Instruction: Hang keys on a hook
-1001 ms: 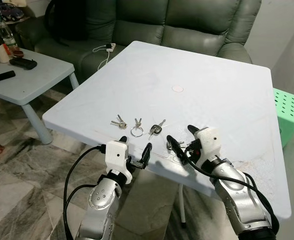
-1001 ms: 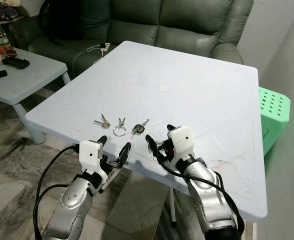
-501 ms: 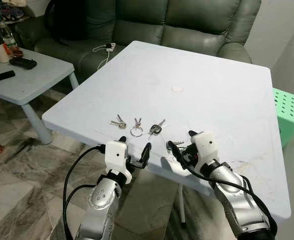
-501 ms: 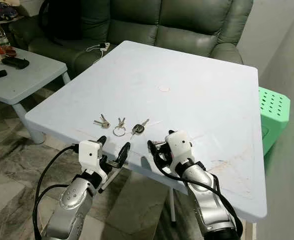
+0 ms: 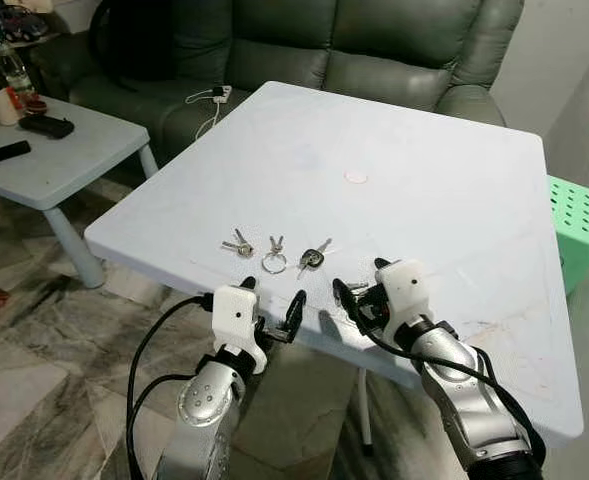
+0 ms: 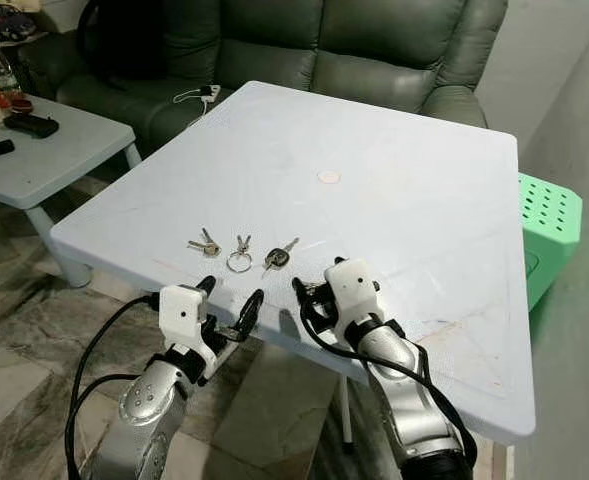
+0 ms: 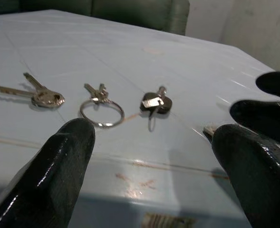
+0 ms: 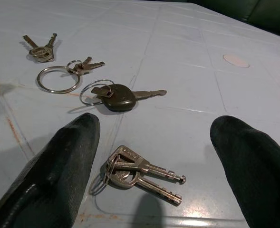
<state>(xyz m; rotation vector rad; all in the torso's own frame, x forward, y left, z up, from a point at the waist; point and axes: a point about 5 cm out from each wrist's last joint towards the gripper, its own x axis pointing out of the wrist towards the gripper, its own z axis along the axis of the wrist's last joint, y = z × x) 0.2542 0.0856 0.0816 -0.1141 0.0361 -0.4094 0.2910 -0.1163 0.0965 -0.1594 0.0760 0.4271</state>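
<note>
**Right claw poised over key bunch at worktop's near edge**

Right claw (image 5: 359, 284), its two long black fingers spread wide, hovers low over the pale blue plastic worktop (image 5: 414, 190) with a small bunch of silver keys on a ring (image 8: 140, 172) lying flat between the fingertips, not yet touched. From that claw the bunch sits at about 12 o'clock, just ahead, with the key blades running roughly along the fingers' line of closing, so a straight pinch looks likely to catch the bunch end to end. The right arm is plainly the nearer one.

Left claw (image 5: 271, 302), also open, hangs at the worktop's near edge, fingers off the surface. Beyond it, at its 12 o'clock, lie three more sets in a row: a pair of silver keys on a brass tag (image 5: 238, 245), a large bare steel ring with two small keys (image 5: 273, 256), and a black-headed car key (image 5: 312, 257).

Room is tight toward the robot, where the edge drops away just behind the bunch; the far half of the worktop lies open but for a small round pale disc (image 5: 355, 178). A green perforated plastic stool (image 5: 577, 222) stands at 3 o'clock, a dark green sofa (image 5: 374, 50) at 12. No hook can be made out in these views.
</note>
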